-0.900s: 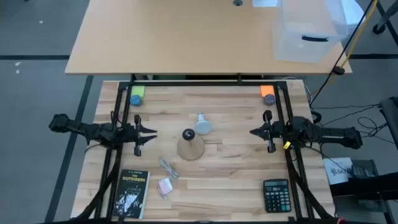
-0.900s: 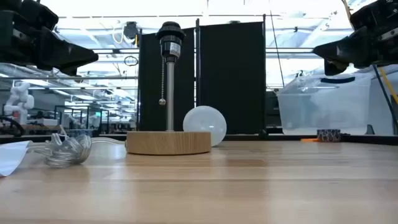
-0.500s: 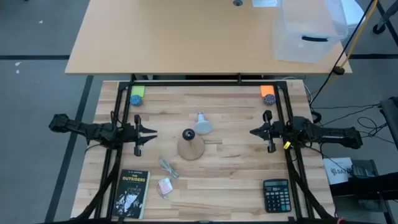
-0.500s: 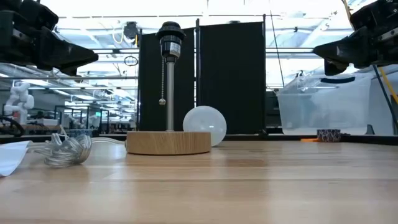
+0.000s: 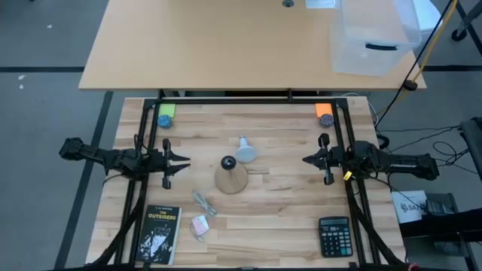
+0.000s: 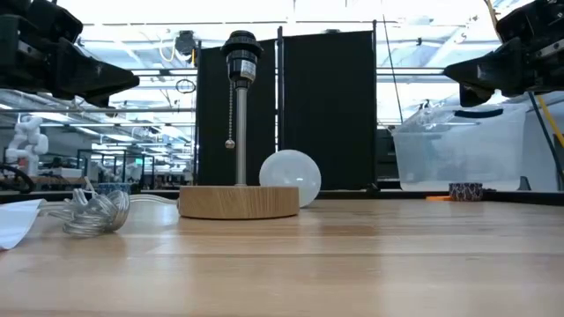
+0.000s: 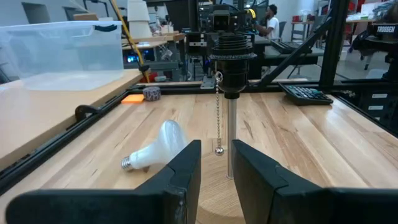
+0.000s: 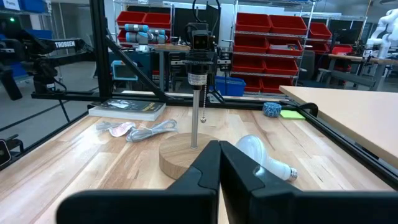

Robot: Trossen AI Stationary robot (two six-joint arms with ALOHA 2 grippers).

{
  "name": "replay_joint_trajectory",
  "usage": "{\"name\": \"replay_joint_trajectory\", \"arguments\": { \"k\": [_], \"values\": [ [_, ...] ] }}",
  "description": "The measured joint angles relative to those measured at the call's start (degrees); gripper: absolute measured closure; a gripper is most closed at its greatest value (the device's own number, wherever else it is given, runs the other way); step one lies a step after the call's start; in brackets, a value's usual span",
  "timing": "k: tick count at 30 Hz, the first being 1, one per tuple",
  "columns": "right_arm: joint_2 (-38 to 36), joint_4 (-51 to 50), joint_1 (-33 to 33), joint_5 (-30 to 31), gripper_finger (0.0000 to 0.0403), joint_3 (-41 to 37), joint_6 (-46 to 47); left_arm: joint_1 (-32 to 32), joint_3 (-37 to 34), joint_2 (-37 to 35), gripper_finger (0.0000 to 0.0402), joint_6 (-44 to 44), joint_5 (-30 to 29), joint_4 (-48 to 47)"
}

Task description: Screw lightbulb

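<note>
— Nothing has moved. Where's the lightbulb (image 5: 245, 152)?
— Lying on the worktop (image 5: 286, 203) beside the lamp stand (image 5: 230, 178). My left pincer (image 5: 183, 159) stands slightly apart, empty; my right pincer (image 5: 307, 159) is closed, empty.

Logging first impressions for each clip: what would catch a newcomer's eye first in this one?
The round wooden lamp stand with its black socket on a metal stem stands mid-table, its socket empty. The white frosted lightbulb lies on its side just beyond it. The left end effector and right end effector hang off to either side, holding nothing.
</note>
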Motion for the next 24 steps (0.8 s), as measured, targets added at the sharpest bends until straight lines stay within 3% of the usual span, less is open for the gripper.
{"name": "replay_joint_trajectory", "arguments": {
  "k": [20, 24],
  "values": [
    [0.0, 0.0, 0.0, 0.0, 0.0403, 0.0, 0.0, 0.0, 0.0, 0.0, 0.0308, 0.4, -0.1, 0.0],
    [0.0, 0.0, 0.0, 0.0, 0.0403, 0.0, 0.0, 0.0, -0.1, 0.0, 0.0308, 4.8, -3.3, 2.5]
  ]
}}
